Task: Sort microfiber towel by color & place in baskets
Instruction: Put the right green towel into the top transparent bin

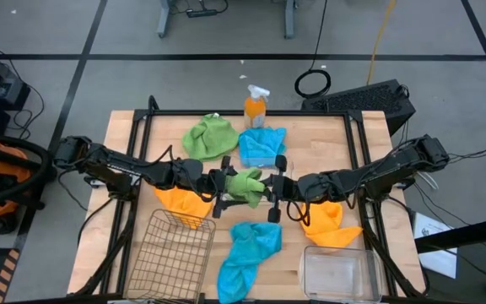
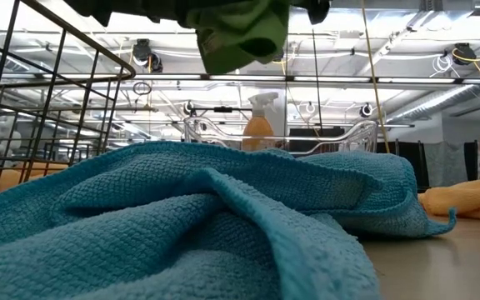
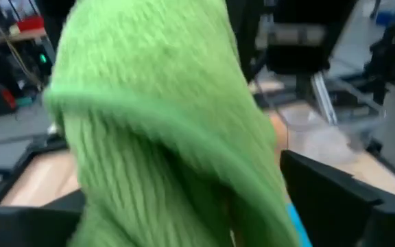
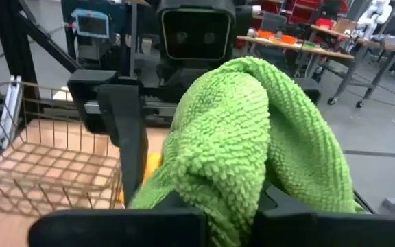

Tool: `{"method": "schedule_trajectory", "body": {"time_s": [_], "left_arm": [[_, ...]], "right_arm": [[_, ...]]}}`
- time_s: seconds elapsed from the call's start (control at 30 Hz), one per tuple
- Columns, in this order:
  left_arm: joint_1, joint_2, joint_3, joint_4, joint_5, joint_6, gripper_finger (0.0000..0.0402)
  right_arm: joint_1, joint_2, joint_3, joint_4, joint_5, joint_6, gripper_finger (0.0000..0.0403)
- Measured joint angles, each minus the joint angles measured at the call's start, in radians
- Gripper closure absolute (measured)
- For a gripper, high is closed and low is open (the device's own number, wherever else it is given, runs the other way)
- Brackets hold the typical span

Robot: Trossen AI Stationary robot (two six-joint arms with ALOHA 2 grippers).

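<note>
Wooden tabletop under both arms, workshop floor around it. We meet mid-table for a handover: the right gripper has its fingers closed on a green towel, which hangs in the air between the two arms, while the left gripper stands spread wide right against the same cloth, holding nothing that we can see. We judge the pass goes left to right, likely because the towel's destination sits on the right arm's side. A second green towel lies at the far edge, a blue towel just beside it, with an orange spray bottle behind them. Another blue towel lies near the front, between the wire basket and a clear plastic basket. Orange towels lie under each arm. No basket holds a cloth yet, so sorting is barely started.
</note>
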Motion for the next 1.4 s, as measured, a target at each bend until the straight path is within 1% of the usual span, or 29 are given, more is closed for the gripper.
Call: {"method": "schedule_trajectory", "body": {"time_s": [0.07,0.13,0.23,0.37,0.57,0.63,0.7,0.8,0.87,1.0,1.1,1.23,1.33,1.4], "left_arm": [[-0.004,-0.025,0.0,-0.04,-0.007,-0.001,0.0062],[-0.009,-0.055,0.0,-0.072,-0.011,-0.01,0.0051],[-0.019,-0.091,0.0,-0.105,-0.013,-0.028,0.0048],[-0.038,-0.139,0.001,-0.181,-0.077,-0.027,0.0048],[-0.039,-0.19,0.002,-0.434,-0.153,-0.027,0.0048],[-0.039,-0.197,0.002,-0.522,-0.195,-0.024,0.0048],[-0.039,-0.204,0.0,-0.568,-0.252,-0.029,0.0048],[-0.039,-0.224,0.001,-0.589,-0.319,-0.047,0.0048],[-0.038,-0.241,0.001,-0.597,-0.335,-0.05,0.0048],[-0.051,-0.296,0.001,-0.577,-0.332,-0.054,0.0048],[-0.078,-0.307,0.0,-0.493,-0.322,-0.054,0.0048],[-0.106,-0.282,-0.011,-0.332,-0.249,-0.055,0.0048],[-0.115,-0.255,-0.016,-0.32,-0.247,-0.076,0.0048],[-0.112,-0.246,-0.016,-0.312,-0.263,-0.09,0.0048]], "right_arm": [[0.0,-0.023,0.0,-0.064,0.001,0.008,0.0395],[0.0,-0.039,0.0,-0.106,0.002,0.018,0.0398],[0.0,-0.057,0.0,-0.154,0.002,0.018,0.0398],[0.0,-0.059,0.0,-0.179,0.002,0.011,0.0399],[0.007,-0.059,0.0,-0.18,0.006,-0.004,0.0399],[0.01,-0.067,0.0,-0.176,0.022,-0.017,0.0399],[0.01,-0.07,0.0,-0.164,0.031,-0.025,0.04],[0.01,-0.068,0.0,-0.172,0.031,-0.05,0.04],[0.01,-0.069,0.0,-0.174,0.031,-0.054,0.04],[0.016,-0.068,0.0,-0.183,0.037,-0.065,0.04],[0.021,-0.068,0.0,-0.177,0.072,-0.093,0.04],[0.021,-0.068,0.0,-0.144,0.099,-0.114,0.04],[0.025,-0.068,0.0,-0.123,0.108,-0.142,0.04],[0.029,-0.068,0.0,-0.104,0.108,-0.162,0.04]]}}
